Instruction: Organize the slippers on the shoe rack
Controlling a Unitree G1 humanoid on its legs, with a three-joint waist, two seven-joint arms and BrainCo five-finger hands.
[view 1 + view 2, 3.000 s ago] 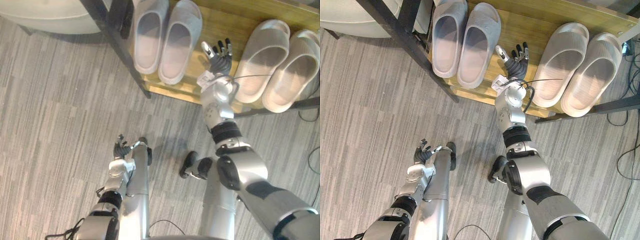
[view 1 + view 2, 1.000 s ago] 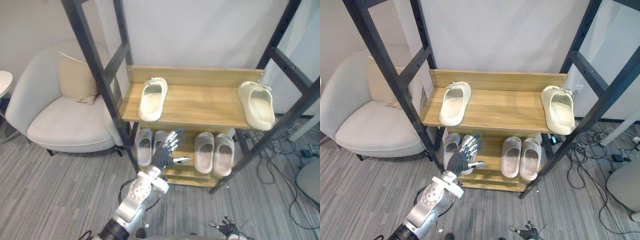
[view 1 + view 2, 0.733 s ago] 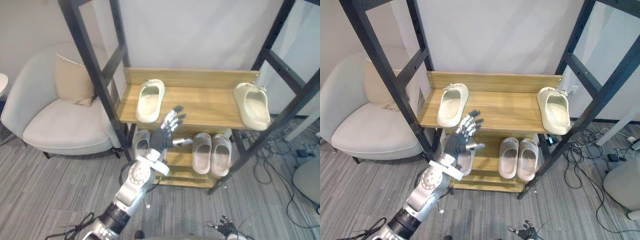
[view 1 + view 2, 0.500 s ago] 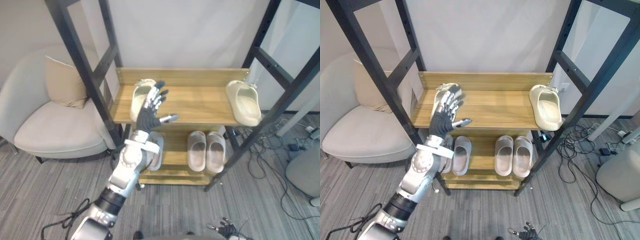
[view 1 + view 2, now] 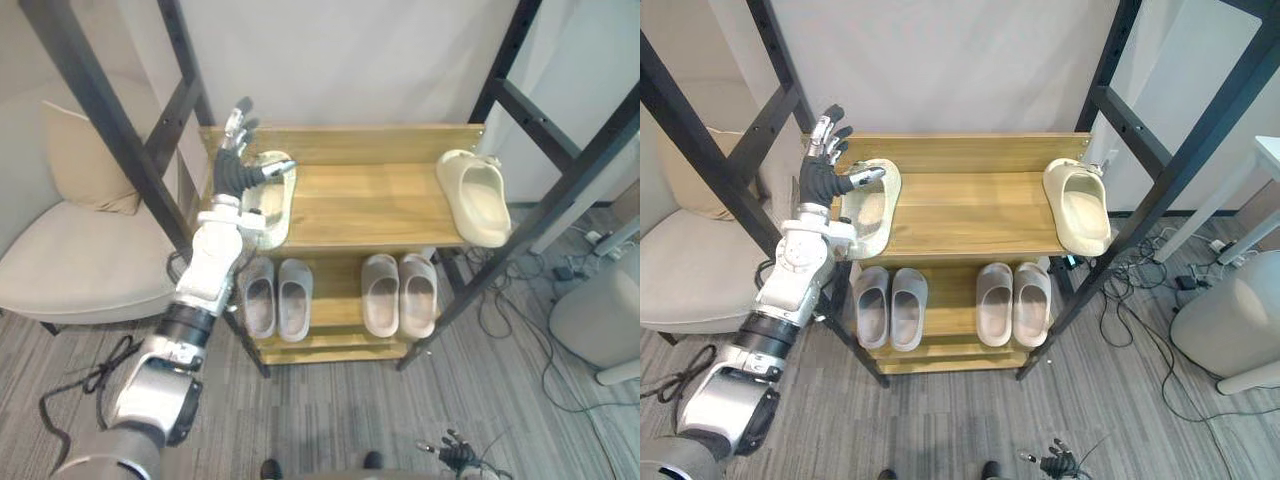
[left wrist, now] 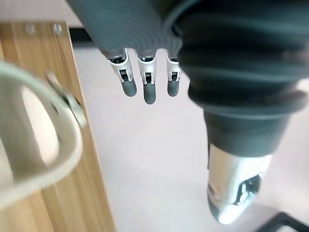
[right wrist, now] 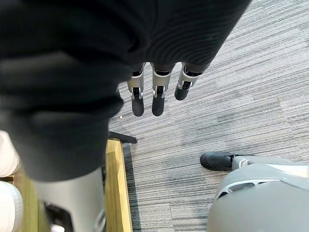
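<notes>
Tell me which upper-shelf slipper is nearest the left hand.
The left-end cream slipper, beside the left hand; its mate lies at the far right end.

Cream slippers lie well apart, seemingly upright, on shoe rack.

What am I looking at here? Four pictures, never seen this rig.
It is a humanoid robot with two arms, set to tidy slippers. The two wide pictures come from a stereo camera on its head, looking down at a shoe rack. The two close pictures come from cameras on its wrists.

On the upper shelf, the left cream slipper and the right cream slipper lie at opposite ends. On the lower shelf are a left grey pair and a right grey pair.

The left hand is raised by the left cream slipper, fingers straight, holding nothing. The right hand hangs low over the carpet, open and empty. An armchair stands left of the rack.
</notes>
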